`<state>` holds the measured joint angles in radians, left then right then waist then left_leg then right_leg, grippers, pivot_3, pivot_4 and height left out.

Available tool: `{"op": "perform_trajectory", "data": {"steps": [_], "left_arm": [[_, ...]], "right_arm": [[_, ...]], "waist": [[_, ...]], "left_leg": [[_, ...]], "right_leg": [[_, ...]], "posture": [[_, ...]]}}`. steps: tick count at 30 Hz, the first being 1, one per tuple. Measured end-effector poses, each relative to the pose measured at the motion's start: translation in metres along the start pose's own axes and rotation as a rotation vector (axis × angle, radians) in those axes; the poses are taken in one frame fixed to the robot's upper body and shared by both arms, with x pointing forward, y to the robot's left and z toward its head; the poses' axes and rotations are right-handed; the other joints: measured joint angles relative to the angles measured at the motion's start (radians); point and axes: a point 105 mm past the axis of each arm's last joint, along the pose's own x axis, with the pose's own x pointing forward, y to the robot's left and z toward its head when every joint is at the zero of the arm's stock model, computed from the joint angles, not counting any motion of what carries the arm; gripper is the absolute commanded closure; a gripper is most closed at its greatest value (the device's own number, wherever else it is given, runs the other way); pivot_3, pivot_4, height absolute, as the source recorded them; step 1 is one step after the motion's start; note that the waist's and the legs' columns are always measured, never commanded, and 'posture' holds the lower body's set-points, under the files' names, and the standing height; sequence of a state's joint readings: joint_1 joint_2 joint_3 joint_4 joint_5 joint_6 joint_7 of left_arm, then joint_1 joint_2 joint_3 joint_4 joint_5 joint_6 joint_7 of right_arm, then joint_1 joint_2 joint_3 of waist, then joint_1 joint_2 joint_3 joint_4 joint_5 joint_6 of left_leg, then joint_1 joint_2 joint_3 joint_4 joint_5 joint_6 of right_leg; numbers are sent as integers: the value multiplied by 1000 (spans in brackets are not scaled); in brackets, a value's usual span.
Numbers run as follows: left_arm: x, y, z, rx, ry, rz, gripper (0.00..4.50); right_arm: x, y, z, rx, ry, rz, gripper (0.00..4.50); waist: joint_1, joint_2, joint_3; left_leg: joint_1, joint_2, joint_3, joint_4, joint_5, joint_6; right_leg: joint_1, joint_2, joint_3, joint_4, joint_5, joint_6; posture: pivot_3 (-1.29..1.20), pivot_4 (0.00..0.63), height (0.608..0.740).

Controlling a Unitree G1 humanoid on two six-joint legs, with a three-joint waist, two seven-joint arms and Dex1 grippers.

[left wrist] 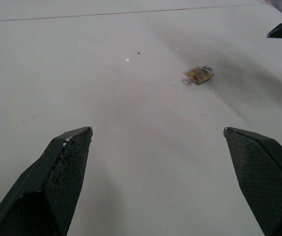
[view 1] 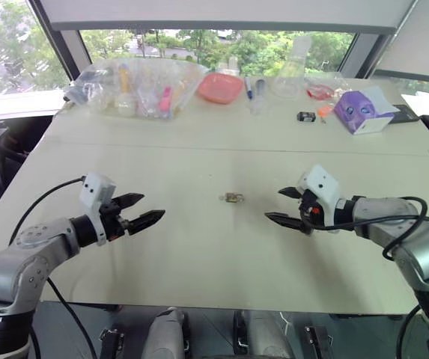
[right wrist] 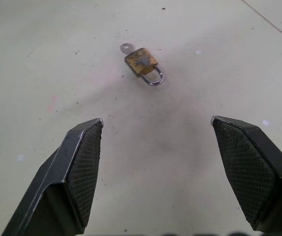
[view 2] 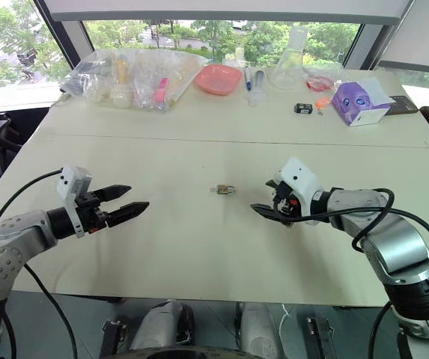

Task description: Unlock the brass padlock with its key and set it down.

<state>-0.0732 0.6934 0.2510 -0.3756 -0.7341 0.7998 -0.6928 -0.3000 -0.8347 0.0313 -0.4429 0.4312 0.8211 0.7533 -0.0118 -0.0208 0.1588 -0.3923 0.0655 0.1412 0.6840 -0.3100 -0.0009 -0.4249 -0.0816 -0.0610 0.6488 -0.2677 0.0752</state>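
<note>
The brass padlock point(right wrist: 141, 63) lies flat on the cream table point(view 1: 199, 247), mid-table between my two arms, its grey shackle closed. Its key point(right wrist: 125, 47) shows as a small grey ring at the end opposite the shackle. The same padlock point(view 1: 233, 198) is a tiny speck in the left eye view. My left gripper point(view 1: 141, 210) hovers open to the padlock's left, pointing toward it. My right gripper point(view 1: 284, 205) hovers open to its right, also pointing at it. Nothing sits between either pair of fingers.
Along the table's far edge stand a clear plastic bag of items point(view 1: 135, 86), a red dish point(view 1: 220, 87), a glass flask point(view 1: 290, 71), a purple-and-white box point(view 1: 364, 111) and a small black-and-white box point(view 1: 306, 116). A seam point(view 1: 199, 146) crosses the tabletop.
</note>
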Motion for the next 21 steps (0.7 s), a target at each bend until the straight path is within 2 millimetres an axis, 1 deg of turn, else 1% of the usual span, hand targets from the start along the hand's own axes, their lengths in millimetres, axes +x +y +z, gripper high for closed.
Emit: {"op": "perform_trajectory", "data": {"steps": [14, 19, 21], "left_arm": [[2, -3, 3, 0, -18, -3, 66], [4, -1, 8, 17, -21, -7, 66], [3, 1, 8, 56, 46, -35, 66]], "right_arm": [[0, -1, 3, -33, -13, -1, 856], [4, -4, 3, -51, -1, 6, 856], [7, -10, 8, -48, 29, 19, 856]], "waist": [[0, 0, 0], [0, 0, 0], [-3, 0, 1]], "left_leg": [[0, 0, 0, 0, 0, 0], [0, 0, 0, 0, 0, -1], [0, 0, 0, 0, 0, -1]], "right_leg": [[0, 0, 0, 0, 0, 0], [0, 0, 0, 0, 0, 0], [-1, 1, 0, 0, 0, 0]], "posture": [[0, 150, 740], [0, 150, 740], [0, 150, 740]]}}
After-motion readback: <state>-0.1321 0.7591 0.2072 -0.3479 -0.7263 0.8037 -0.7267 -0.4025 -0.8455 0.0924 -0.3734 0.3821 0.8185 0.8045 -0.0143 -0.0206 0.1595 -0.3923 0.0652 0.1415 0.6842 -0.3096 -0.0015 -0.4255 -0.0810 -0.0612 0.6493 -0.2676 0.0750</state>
